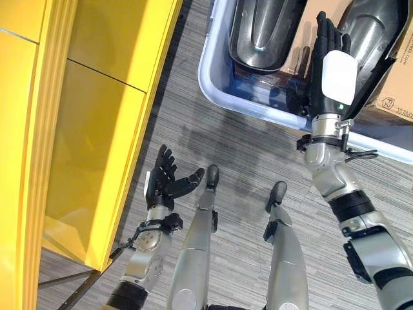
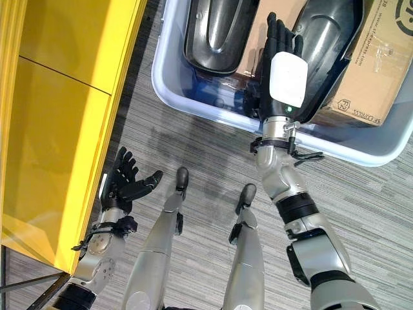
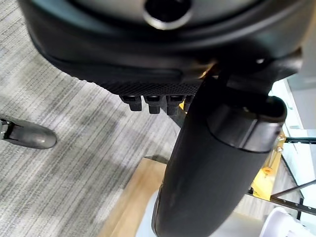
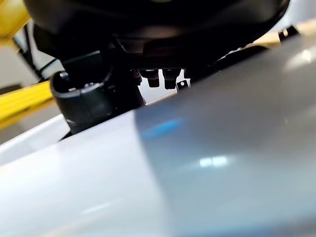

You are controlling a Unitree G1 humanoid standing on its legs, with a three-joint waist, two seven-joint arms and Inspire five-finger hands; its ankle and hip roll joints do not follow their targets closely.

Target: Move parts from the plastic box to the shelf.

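Note:
The blue-grey plastic box [image 1: 245,103] stands on a wooden surface at the upper right. Two glossy dark parts lie in it, one on the left [image 1: 264,29] and one on the right [image 1: 374,29]. My right hand [image 1: 329,71] reaches over the box's near rim with straight fingers, open, its fingertips beside the right part [image 2: 326,29] and holding nothing. In the right wrist view a shiny grey surface [image 4: 222,148] lies close under that hand. My left hand [image 1: 164,181] hovers low beside the yellow shelf [image 1: 84,129], open and empty.
Cardboard boxes sit in the plastic box, one between the parts [image 2: 255,39] and one at the right [image 2: 377,64]. Grey striped carpet [image 1: 213,142] covers the floor between shelf and box. The shelf's yellow panels run along the whole left side.

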